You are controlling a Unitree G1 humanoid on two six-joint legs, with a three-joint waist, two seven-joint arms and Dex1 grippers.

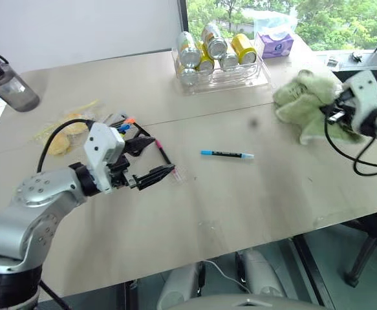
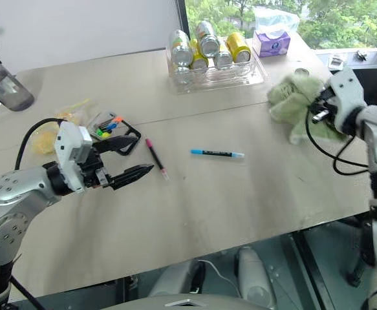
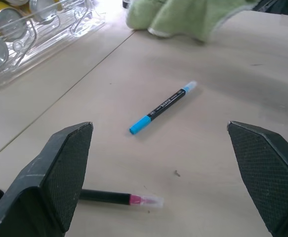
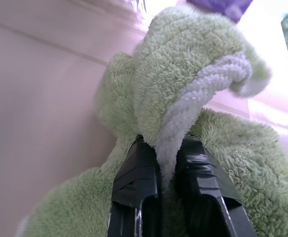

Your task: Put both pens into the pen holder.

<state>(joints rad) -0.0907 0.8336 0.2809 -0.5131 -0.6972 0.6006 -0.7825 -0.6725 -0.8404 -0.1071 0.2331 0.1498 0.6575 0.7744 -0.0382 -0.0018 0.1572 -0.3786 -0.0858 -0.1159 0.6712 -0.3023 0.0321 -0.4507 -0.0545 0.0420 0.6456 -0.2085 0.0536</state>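
Pale wood-toned surface (image 1: 240, 213) fills most of our head views, with a white wall and a window onto green trees behind it. At the upper left of the frame we see a dark water bottle (image 1: 7, 81), and below it some yellow packets (image 1: 62, 132). Our left tool (image 2: 127, 159) hovers at the left of the frame with its 2 black fingers (image 3: 64, 173) spread wide and nothing between them. Just behind it lies the black pen holder (image 2: 117, 137), with green and orange markers (image 2: 108, 126) at its far end. The pink pen (image 2: 155, 157) lies on the surface just right of the holder, its clear tip near our lower finger. Further right, near the centre, the blue pen (image 1: 227, 154) lies alone, well apart from the holder. At the top centre we see a clear tray (image 1: 224, 76) of drink cans, with a purple tissue box (image 1: 275, 44) to its right. At the right of the frame, our right tool (image 4: 168, 173) is pinched on a fold of a fluffy green towel (image 1: 304, 103).
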